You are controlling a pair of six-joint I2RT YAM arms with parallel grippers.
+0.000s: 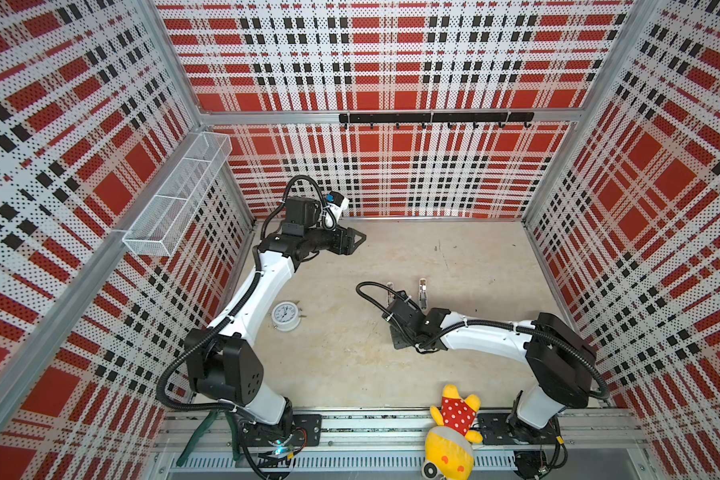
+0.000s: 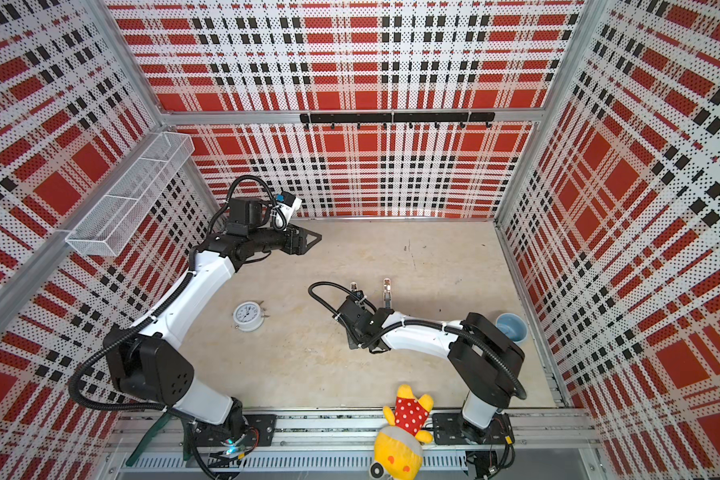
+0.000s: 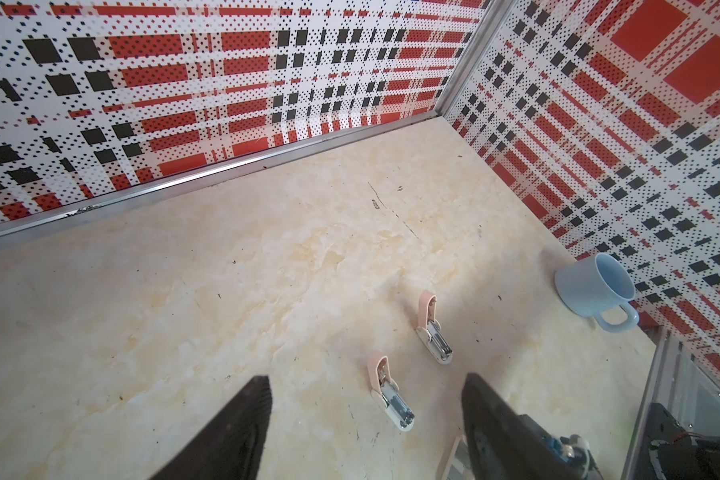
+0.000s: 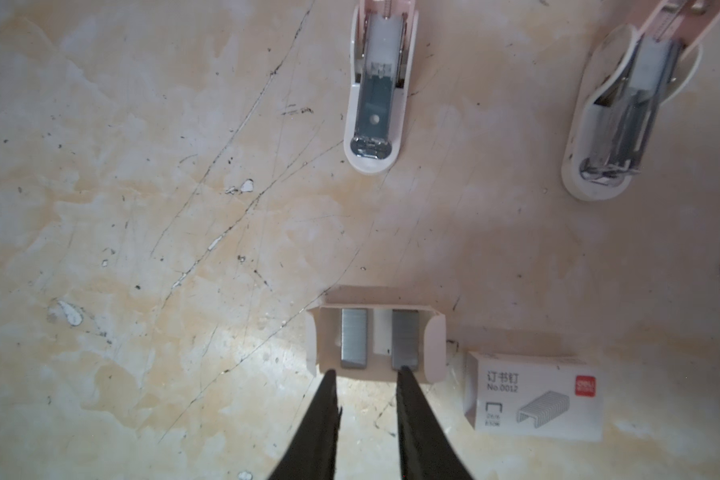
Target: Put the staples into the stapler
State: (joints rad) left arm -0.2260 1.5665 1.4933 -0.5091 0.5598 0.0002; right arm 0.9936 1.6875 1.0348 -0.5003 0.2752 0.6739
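Right tool [image 4: 366,372]: two black tapered fingers, parted only narrowly, nothing clamped between them. Tips low at the near edge of the white card tray [image 4: 433,345], one tip over the end of one strip, the other just outside the second strip. Cannot tell whether touching there or only hovering.

Left tool [image 3: 366,377]: fingers spread wide, empty, raised and well apart from the tray.

Inside the tray, the staples [image 4: 354,338]: two flat silvery-grey blocks, finely ribbed, lying parallel with a bare white gap between.

Just beside the tray, the white card sleeve [image 4: 535,399]: rectangular, printed with a red corner mark and a grey drawing.

Beyond the tray and apart from it, the stapler [image 4: 375,104]: pale pink and white plastic, rounded nose, flipped open, grey metal channel exposed. Next to it a second stapler [image 4: 624,124] of the same kind, also open, set at an angle, with shiny metal parts showing.

Under all of this, a beige marbled tabletop [image 4: 142,208], scratched and stained.

Farther from the tray, a round white clock [image 1: 285,316], a light blue mug [image 3: 595,286] and a yellow plush toy [image 1: 454,432].
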